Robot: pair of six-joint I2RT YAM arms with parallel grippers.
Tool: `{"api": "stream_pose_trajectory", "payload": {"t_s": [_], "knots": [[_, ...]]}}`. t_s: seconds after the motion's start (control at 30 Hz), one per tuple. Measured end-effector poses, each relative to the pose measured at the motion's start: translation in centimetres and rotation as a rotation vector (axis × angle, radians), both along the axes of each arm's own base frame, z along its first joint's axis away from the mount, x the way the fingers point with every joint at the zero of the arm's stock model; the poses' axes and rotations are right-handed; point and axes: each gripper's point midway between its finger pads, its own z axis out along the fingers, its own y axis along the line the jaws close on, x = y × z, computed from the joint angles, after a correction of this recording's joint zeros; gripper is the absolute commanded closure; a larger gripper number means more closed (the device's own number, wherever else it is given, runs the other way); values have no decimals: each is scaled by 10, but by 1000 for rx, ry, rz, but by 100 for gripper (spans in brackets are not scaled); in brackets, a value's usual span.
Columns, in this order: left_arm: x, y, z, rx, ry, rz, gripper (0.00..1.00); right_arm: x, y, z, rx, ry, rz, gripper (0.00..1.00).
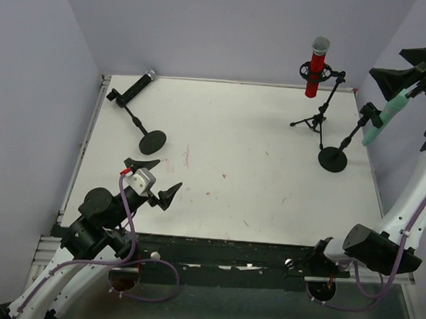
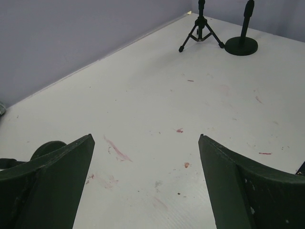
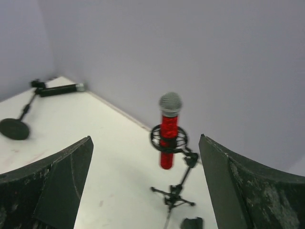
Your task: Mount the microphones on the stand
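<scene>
1. Nearest to me, at the near left of the bench (image 1: 232, 197), my left tool (image 2: 145, 138) hangs well above the surface. It is released, its jaws spread wide with only bare bench between them.
2. At the far left corner the black microphone (image 1: 135, 89) is held above the bench, its silver head toward the back wall. Its tail end meets the clip of an upright stand (image 1: 152, 141), whose round base lies nearer to me. I cannot tell whether the microphone is properly seated in that clip.
3. Right of centre at the back, the red microphone (image 1: 316, 68) stands upright, silver head up, ringed by the mount of a small tripod stand (image 1: 313, 122).
4. Just right of the tripod, a round-base stand (image 1: 333, 159) is upright. The mint-green microphone (image 1: 380, 120) sits tilted in the clip at its top.
5. At the far right my right tool (image 3: 145, 138) is raised high, close by the upper end of the mint-green microphone. It is released, and its wrist view shows nothing between the jaws.
</scene>
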Motion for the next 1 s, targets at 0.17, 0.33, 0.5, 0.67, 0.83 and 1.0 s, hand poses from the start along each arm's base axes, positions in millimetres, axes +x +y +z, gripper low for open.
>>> {"api": "stream_pose_trajectory", "payload": {"t_s": [0.17,0.33,0.5,0.67,0.83,1.0], "knots": [[3,3,9,-50,45,34,2,0,71,-38,65,146,261,1],[4,9,19,-150,116,89,2,-31,141,-70,49,233,481,0],[12,18,16,-241,237,188,2,-66,187,-103,4,286,649,0],[24,22,23,-315,309,278,2,-91,223,-170,2,429,787,0],[47,20,30,-356,389,358,2,-98,237,-236,31,594,821,0],[81,29,26,-386,466,435,2,-92,236,-262,43,618,787,0]]}}
